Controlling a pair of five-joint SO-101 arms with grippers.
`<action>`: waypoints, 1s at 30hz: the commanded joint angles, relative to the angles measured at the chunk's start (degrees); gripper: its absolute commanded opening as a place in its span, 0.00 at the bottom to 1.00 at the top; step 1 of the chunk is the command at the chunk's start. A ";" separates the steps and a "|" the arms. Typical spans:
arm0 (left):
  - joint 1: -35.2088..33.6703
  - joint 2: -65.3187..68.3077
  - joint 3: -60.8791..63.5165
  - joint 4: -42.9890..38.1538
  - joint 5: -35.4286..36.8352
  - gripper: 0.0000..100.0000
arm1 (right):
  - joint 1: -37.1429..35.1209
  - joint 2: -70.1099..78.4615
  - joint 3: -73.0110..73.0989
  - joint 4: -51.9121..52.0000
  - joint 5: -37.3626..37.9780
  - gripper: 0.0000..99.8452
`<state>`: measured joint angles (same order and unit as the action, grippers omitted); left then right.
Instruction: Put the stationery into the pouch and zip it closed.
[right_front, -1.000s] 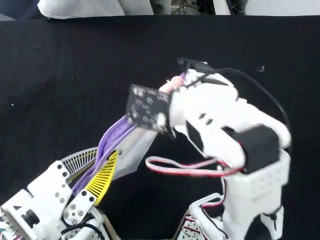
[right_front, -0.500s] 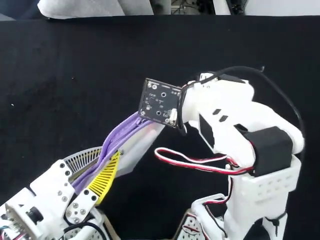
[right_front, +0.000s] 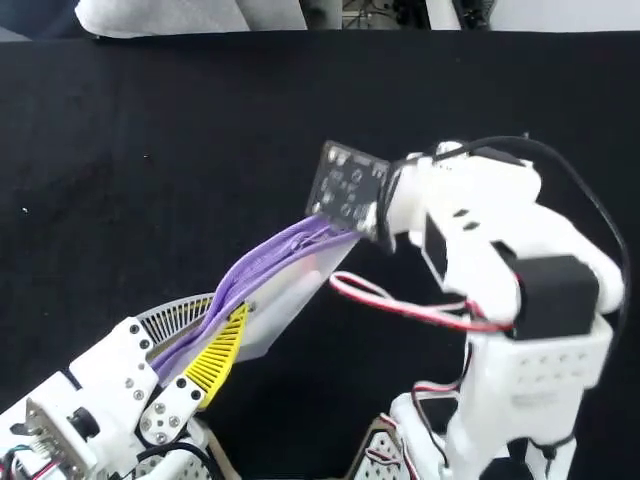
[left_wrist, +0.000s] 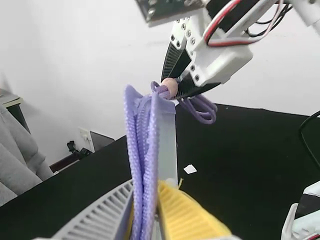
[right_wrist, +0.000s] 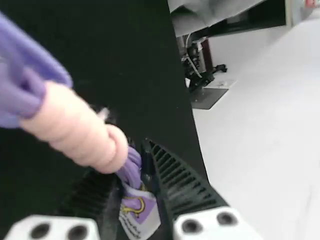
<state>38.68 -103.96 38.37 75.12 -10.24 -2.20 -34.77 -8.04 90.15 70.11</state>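
Note:
A purple zip pouch (right_front: 268, 275) hangs stretched between the two arms above the black table (right_front: 150, 150). My left gripper (right_front: 213, 322), with one grey and one yellow finger, is shut on its near end; in the left wrist view the pouch (left_wrist: 149, 145) rises edge-on from that gripper (left_wrist: 150, 202). My right gripper (left_wrist: 176, 80) has black fingers and is shut on the far end at the zip pull. The pull, a pink bead (right_wrist: 80, 135) on a purple cord (right_wrist: 22, 85), sits just outside the right gripper (right_wrist: 134, 175). The pouch's contents are hidden.
The right arm (right_front: 490, 240) stands at the right, with its camera board (right_front: 350, 185) over the pouch's far end and red-and-white cables (right_front: 400, 305) looping below. A white cloth (right_front: 160, 15) lies past the table's far edge. A small white scrap (left_wrist: 189, 169) lies on the table.
The right arm has swung to the right, carrying the pouch's far end with it. The pouch now stretches longer and lies flatter. The left arm has shifted slightly.

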 joint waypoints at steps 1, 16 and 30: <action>-0.22 -0.70 -6.64 -0.79 -0.09 0.03 | 6.51 1.10 6.37 -7.65 1.14 0.01; -0.22 -0.70 -6.73 0.09 -0.09 0.03 | 18.64 1.01 15.25 -14.95 6.15 0.01; 0.04 -0.70 -6.73 0.00 -0.09 0.03 | 7.30 -6.29 5.23 -7.12 -5.36 0.27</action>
<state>38.51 -104.92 34.95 75.65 -10.24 9.05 -38.20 1.71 79.25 66.68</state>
